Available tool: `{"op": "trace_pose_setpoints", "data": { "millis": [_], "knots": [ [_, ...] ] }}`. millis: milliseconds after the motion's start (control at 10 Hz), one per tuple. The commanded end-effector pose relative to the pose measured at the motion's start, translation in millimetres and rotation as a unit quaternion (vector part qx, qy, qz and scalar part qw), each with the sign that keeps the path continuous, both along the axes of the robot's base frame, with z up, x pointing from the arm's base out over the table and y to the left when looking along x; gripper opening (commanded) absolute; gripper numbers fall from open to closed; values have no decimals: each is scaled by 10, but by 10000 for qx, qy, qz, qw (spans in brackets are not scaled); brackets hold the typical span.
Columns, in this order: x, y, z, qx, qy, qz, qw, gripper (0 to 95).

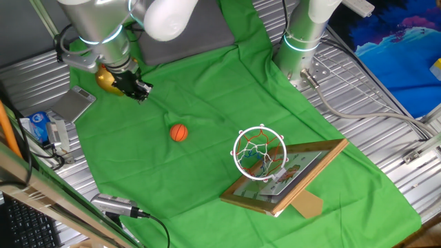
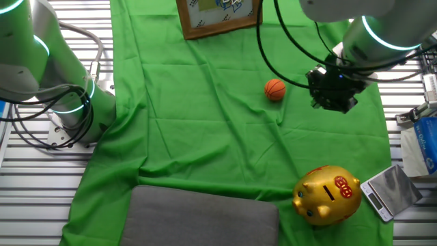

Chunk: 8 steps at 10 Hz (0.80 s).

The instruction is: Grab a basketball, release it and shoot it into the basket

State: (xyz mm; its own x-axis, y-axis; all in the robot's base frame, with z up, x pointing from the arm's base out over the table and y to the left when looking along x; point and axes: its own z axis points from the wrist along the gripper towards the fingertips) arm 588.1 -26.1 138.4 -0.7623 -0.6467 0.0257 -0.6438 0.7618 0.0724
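Observation:
The basketball (image 1: 178, 132) is a tiny orange ball lying on the green cloth, apart from everything; it also shows in the other fixed view (image 2: 274, 89). The basket has a white rim (image 1: 260, 153) with a red-and-white net, fixed to a wooden-framed backboard (image 1: 286, 176) that lies tilted on the cloth to the ball's right. Only the backboard's lower edge (image 2: 218, 15) shows in the other view. My gripper (image 1: 141, 91) hangs above the cloth, up and left of the ball, and holds nothing. Its black fingers look slightly apart. In the other view the gripper (image 2: 332, 94) is just right of the ball.
A golden piggy bank (image 2: 328, 195) stands behind my gripper, partly hidden (image 1: 105, 79). A small silver scale (image 2: 390, 191) and a blue carton (image 2: 422, 143) lie off the cloth. A grey pad (image 2: 205, 217) lies at the cloth's end. A second arm's base (image 1: 303, 41) stands beside the cloth.

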Motion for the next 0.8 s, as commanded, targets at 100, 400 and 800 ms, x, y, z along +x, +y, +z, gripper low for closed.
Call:
{"op": "trace_pose_setpoints", "data": {
  "millis": [100, 400, 800],
  "knots": [
    [22, -3, -5, -5, 35, -68, 10000, 0],
    [22, -3, -5, 284, 133, 182, 9993, 0],
    [22, -3, -5, 404, 299, 496, 9975, 0]
  ]
}}
